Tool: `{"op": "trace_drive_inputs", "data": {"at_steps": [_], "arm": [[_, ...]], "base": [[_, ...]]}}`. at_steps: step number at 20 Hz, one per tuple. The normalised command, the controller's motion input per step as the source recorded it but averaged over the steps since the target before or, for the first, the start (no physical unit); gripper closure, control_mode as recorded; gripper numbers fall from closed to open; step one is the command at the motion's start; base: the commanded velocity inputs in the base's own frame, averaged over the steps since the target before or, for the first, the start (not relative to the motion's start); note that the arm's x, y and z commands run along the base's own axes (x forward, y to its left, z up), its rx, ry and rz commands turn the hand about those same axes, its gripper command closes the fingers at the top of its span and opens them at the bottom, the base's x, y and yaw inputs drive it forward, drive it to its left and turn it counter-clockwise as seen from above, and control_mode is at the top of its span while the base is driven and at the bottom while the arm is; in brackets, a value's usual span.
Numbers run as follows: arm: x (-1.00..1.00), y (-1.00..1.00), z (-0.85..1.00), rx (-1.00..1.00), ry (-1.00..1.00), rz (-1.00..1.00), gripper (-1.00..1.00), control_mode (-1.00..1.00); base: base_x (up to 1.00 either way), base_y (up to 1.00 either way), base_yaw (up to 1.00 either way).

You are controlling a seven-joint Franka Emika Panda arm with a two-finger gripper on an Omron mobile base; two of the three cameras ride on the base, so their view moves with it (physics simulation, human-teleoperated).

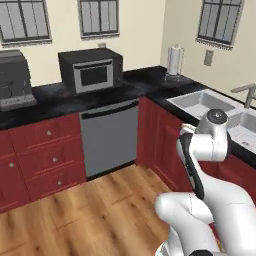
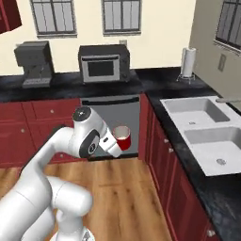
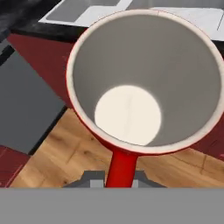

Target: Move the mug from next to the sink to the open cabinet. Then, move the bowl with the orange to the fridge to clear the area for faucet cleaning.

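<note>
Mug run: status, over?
Gripper shut on red mug's handle. Red mug upright, empty, carried above the floor, off the sink. Nothing in the way near the mug.

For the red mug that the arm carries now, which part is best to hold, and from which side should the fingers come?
The handle. In the hand view the red mug shows its open mouth, and its straight red handle runs down between the fingers, which are shut on it. The wide round body looks too broad for them. Coming from the handle side, across the thin bar, seems best. In the right base view the mug hangs over the wooden floor.

One mug (image 2: 123,137), one two-basin sink (image 2: 207,123), one faucet (image 1: 246,93).
</note>
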Motion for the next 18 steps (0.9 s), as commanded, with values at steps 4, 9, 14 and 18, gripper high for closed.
{"op": "trace_drive_inputs", "data": {"at_steps": [4, 9, 14, 18], "arm": [[0.00, 0.00, 0.00, 0.00, 0.00, 0.00, 1.00, 1.00], [0.00, 0.00, 0.00, 0.00, 0.00, 0.00, 1.00, 1.00], [0.00, 0.00, 0.00, 0.00, 0.00, 0.00, 1.00, 1.00], [0.00, 0.00, 0.00, 0.00, 0.00, 0.00, 1.00, 1.00]], "base": [[0.00, 0.00, 0.98], [0.13, 0.21, 0.75], [0.84, 0.76, 0.25], [1.00, 0.80, 0.00]]}}
